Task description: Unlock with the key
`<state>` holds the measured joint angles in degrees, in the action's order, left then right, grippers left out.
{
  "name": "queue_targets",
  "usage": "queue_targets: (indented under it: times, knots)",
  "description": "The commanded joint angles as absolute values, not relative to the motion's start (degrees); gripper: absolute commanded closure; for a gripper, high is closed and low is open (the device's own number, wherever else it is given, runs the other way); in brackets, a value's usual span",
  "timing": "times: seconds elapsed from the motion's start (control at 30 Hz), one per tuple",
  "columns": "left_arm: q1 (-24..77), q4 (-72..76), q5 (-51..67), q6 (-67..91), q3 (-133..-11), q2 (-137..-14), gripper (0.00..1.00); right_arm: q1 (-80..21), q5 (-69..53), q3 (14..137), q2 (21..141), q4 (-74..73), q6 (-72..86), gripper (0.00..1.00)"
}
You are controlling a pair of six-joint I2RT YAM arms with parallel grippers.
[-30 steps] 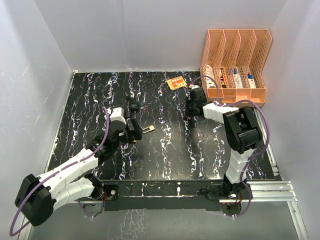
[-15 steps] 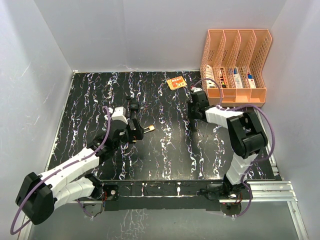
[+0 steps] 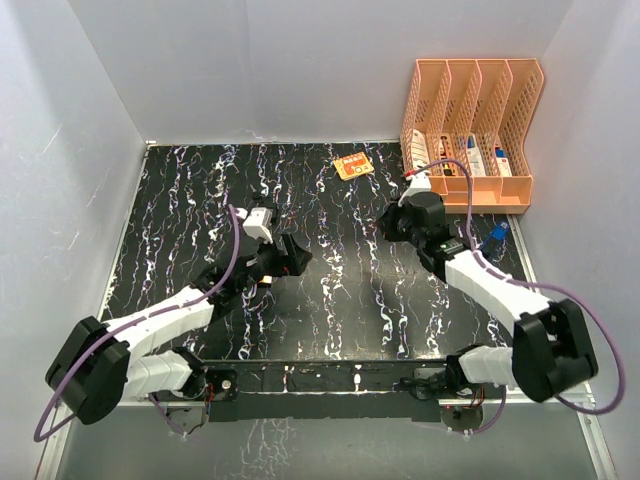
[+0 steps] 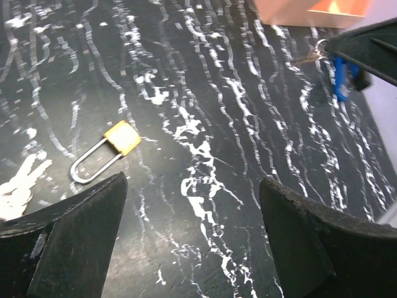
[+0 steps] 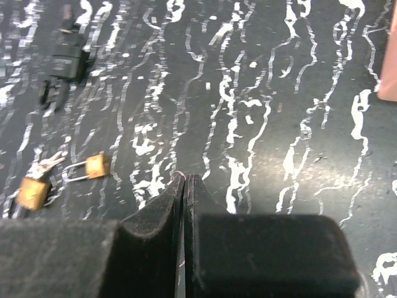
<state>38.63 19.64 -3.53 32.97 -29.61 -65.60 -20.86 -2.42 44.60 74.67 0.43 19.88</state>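
On the table now: padlock not yet grasped, key not yet in

Beneath my left gripper the small brass padlock with the silver shackle lies flat on the black white-veined table. A second ago the overhead view showed it lying beside that open gripper. Now the jaws hang over it spread wide and empty. I judge this not yet a pick-up: the lock is free for a hold, but nothing steadies it against a key being pushed in.

Its long axis runs diagonally in the left wrist view, with the brass body up and to the right and the shackle loop down and to the left. The loop points at the bunch of silver keys just beside it. The shackle looks closed, and I cannot see the keyhole face.

My right arm has raised its gripper well clear of the table. My right gripper is pressed tight together, and I cannot tell whether it pinches anything. Its camera shows a second brass block by the keys.
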Motion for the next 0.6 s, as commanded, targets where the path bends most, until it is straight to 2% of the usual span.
queue_targets:
  times: [0.0, 0.23, 0.57]
  knots:
    - [39.3, 35.9, 5.4, 30.4, -27.9, -67.9, 0.16, -22.9, -5.0, 42.8, 66.8, 2.6, 23.2, 1.00]
    - [41.8, 50.8, 13.3, 23.5, -27.9, -74.9, 0.17, -25.9, -6.7, 41.5, 56.5, -1.7, 26.2, 1.00]
    - [48.6, 59.5, 12.9, 10.8, -31.7, -84.2, 0.19, -31.6, -5.3, 40.2, 51.9, -4.8, 27.8, 1.00]
